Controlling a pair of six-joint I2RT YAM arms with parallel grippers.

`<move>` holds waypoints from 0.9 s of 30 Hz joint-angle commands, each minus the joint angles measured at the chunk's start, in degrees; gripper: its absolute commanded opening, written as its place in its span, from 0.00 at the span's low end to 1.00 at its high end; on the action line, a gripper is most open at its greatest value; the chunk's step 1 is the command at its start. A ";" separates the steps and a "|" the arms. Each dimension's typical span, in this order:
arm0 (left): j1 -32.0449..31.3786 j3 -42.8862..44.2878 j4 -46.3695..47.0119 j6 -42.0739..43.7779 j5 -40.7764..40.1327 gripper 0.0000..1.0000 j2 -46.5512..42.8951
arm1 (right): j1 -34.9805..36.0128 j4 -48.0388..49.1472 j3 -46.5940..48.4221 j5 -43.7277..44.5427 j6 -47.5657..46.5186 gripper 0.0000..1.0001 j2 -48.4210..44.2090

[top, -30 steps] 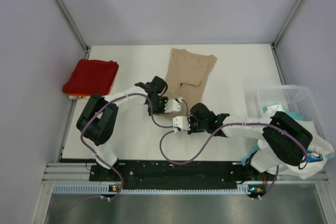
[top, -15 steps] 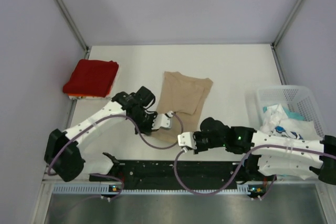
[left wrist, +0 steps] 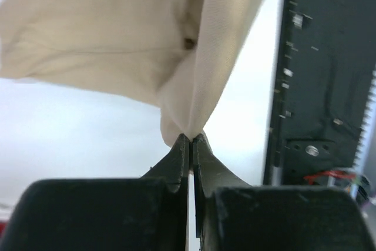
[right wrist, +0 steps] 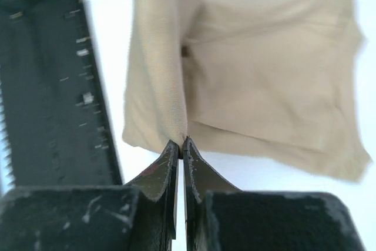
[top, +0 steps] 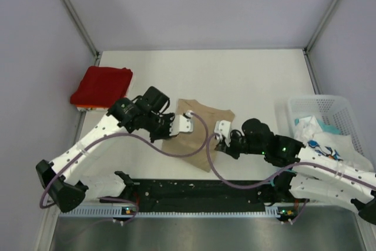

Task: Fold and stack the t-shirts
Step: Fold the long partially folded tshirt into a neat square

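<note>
The white table carries the tan shirt at lower centre of the top view, raised by two edge points so it hangs doubled, probably to be laid down as a fold. At right, the mesh basket keeps crumpled printed shirts waiting; the red shirt at upper left anchors the stack. The left gripper and the right gripper each pinch tan cloth

The shirt is soft matt cloth, the fingers scuffed plastic.
</note>
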 commanded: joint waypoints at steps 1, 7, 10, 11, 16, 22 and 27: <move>1.41 9.84 9.79 -5.82 -11.14 0.00 9.03 | -12.49 4.17 4.42 -0.51 4.86 0.00 1.00; 6.51 24.43 11.47 -6.62 -12.30 0.00 25.38 | -25.94 9.19 6.36 0.01 7.75 0.00 8.99; 7.31 31.72 10.24 -6.45 -12.30 0.00 33.20 | -30.61 12.35 6.18 -1.22 10.57 0.00 13.30; 7.22 33.40 10.32 -6.36 -12.74 0.00 35.40 | -31.93 13.14 6.10 -1.31 11.27 0.00 14.70; 8.36 40.70 10.06 -8.02 -14.76 0.00 46.66 | -36.33 16.22 6.80 -1.57 13.21 0.00 22.61; 9.33 45.28 13.39 -8.91 -19.06 0.02 55.10 | -39.84 17.37 8.20 1.50 18.74 0.00 28.95; 9.42 46.07 21.38 -11.88 -25.46 0.28 59.94 | -42.48 20.53 9.60 4.92 21.81 0.04 36.93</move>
